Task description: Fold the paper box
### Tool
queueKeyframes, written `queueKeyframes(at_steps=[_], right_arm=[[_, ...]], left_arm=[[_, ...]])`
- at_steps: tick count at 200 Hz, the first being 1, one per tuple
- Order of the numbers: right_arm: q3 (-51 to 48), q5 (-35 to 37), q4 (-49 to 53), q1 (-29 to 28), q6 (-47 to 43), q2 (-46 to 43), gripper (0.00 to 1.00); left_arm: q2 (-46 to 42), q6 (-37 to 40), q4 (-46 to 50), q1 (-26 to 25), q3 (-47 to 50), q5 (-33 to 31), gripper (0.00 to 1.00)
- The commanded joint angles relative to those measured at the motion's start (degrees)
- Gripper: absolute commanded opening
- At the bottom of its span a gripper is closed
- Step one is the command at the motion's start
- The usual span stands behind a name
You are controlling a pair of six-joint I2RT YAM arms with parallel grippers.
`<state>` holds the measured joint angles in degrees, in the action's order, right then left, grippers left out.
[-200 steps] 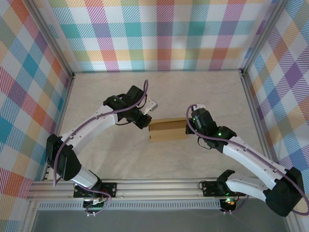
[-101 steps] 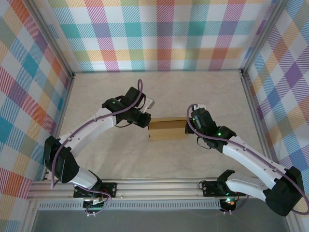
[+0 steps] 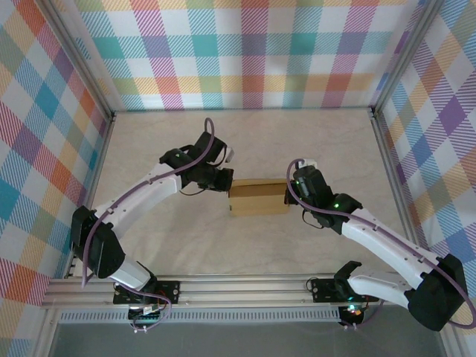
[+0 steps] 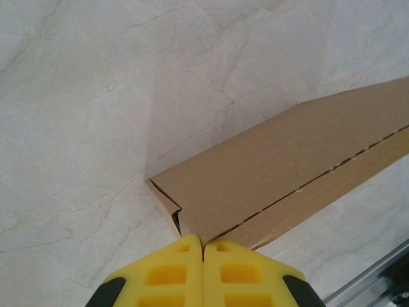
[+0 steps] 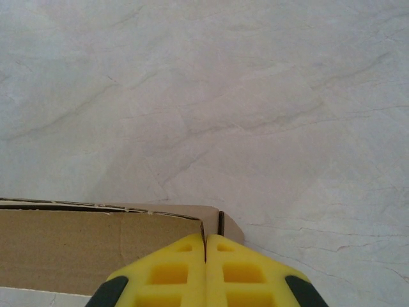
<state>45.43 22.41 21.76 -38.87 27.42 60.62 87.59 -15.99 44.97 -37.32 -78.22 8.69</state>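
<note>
A: What can't you make out from the overhead camera?

B: The fingertips. Each arm's dark wrist covers them right where it meets the plain brown corrugated cardboard paper box (image 3: 259,198), which is held up above the middle of the pale marbled tabletop (image 3: 186,134), between the two arms.

A: And the wrist cameras?

B: The left gripper (image 4: 203,245) has its yellow fingers (image 4: 167,275) pressed flat together with nothing between them. The tips sit at the box's notched corner and hide the edge there. I cannot tell whether they touch it.

A: The right one?

B: The right gripper (image 5: 206,242) is closed on the thin cardboard at the box's other end. Its fingers cover the near part of that end.

A: Is the whole box visible anywhere?

B: Only overhead. The left wrist view cuts it off at the right edge, and the right wrist view cuts it off at the left.

A: How does it look?

B: It is shallow and rectangular, and the lid is down. A perforated crease runs along its length. A thin dark slit shows along its top edge, and a small tab sticks out at the end by the right gripper.
</note>
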Motion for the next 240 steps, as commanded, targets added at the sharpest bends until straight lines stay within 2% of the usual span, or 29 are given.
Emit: queueKeyframes(at_steps=[1, 50, 119, 170, 207, 240], right_arm=[[0.71, -0.35, -0.19, -0.52, 0.84, 0.64, 0.0], [0.19, 0.02, -0.53, -0.85, 1.19, 0.17, 0.0], [-0.68, -0.18, -1.6, -1.2, 1.32, -0.14, 0.0], [-3.27, -0.57, -3.68, -1.37, 0.67, -2.19, 0.0], [-8.44, -1.78, -10.25, -1.89, -1.85, -4.39, 0.0], [-12.87, -2.23, -15.77, -2.61, -4.1, -5.79, 0.0]], left_arm=[[0.76, -5.75, -0.73, -0.95, -2.01, 0.11, 0.02], [-2.13, -10.42, -8.68, -2.9, 2.58, -4.98, 0.03], [-3.77, -10.12, -13.63, -4.87, 8.57, -8.47, 0.03], [-7.96, -6.01, -21.68, -5.44, 18.04, -9.12, 0.02], [-12.02, -3.66, -31.38, -5.96, 26.18, -10.36, 0.02], [-12.89, -1.94, -36.4, -6.45, 31.34, -11.07, 0.02]])
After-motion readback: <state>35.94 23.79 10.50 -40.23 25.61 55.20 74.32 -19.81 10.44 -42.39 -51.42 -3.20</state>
